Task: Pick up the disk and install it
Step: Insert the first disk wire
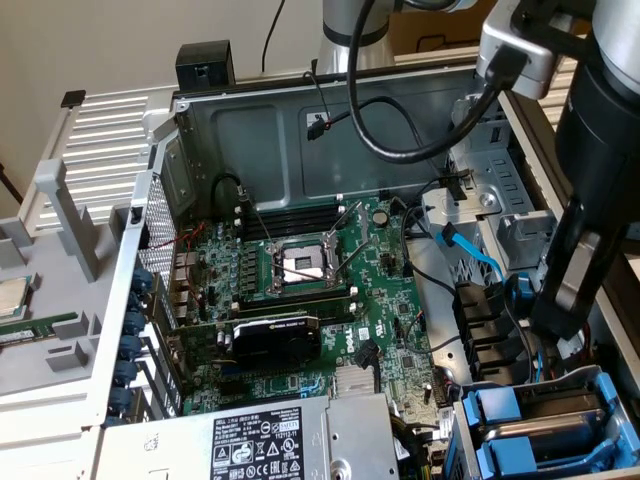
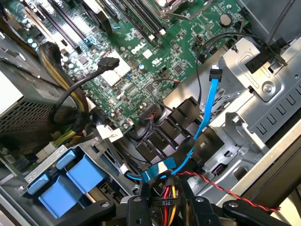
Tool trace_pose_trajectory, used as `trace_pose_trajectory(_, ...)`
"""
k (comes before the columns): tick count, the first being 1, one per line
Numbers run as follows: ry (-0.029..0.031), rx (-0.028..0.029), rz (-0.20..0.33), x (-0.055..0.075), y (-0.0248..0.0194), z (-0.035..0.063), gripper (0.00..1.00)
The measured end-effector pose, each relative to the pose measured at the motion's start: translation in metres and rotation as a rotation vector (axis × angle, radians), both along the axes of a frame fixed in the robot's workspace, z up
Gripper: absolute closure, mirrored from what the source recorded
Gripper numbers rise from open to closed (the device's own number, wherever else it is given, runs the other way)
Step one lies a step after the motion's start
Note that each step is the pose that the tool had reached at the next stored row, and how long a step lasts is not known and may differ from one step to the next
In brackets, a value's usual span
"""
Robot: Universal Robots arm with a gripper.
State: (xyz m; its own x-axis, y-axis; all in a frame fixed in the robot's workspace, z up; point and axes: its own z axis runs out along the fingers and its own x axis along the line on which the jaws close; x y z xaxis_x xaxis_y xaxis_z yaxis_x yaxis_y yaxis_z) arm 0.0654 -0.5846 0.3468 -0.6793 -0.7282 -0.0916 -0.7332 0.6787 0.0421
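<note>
— Jaws first. How do they stand?
— Part way open. Two black fingers [image 2: 136, 211] have a gap between them, and they hold nothing. Through the gap I see a bunch of red, yellow and black wires [image 2: 167, 193].
— Where do they hang?
— On the end of the dark robot arm [image 1: 600, 170], low inside the open grey metal computer case [image 1: 300, 130], at the exterior view's right. They are over a row of black plastic plugs [image 2: 169, 132].
— Where is the disk?
— Two bright blue plastic frames [image 1: 495, 412] sit in a silver metal cage [image 1: 455, 440] at the exterior view's bottom right corner. I cannot tell if either frame carries the disk. The frames are near the jaws but apart from them.
— What is in the way?
— A long light blue flat cable [image 2: 210, 108] runs close by the jaws, over the black plugs. A thin red and black twisted wire [image 2: 225, 186] crosses near them too. A silver metal bracket with slots [image 2: 268, 99] stands beside the plugs.
— What else is around?
— A big green circuit board [image 1: 300, 290] lies in the case, with a black card [image 1: 275, 340] on it. A silver box with a black and white label [image 1: 260, 445] is at the near edge. Well apart, at the exterior view's left, a small square silver chip [image 1: 10, 295] lies on a grey plastic tray [image 1: 60, 350].
</note>
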Motion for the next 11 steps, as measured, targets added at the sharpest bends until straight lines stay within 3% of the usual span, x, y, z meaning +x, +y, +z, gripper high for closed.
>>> trace_pose_trajectory(11,-0.0002,-0.0003,0.000,-0.0039,0.0057,0.0011,0.65)
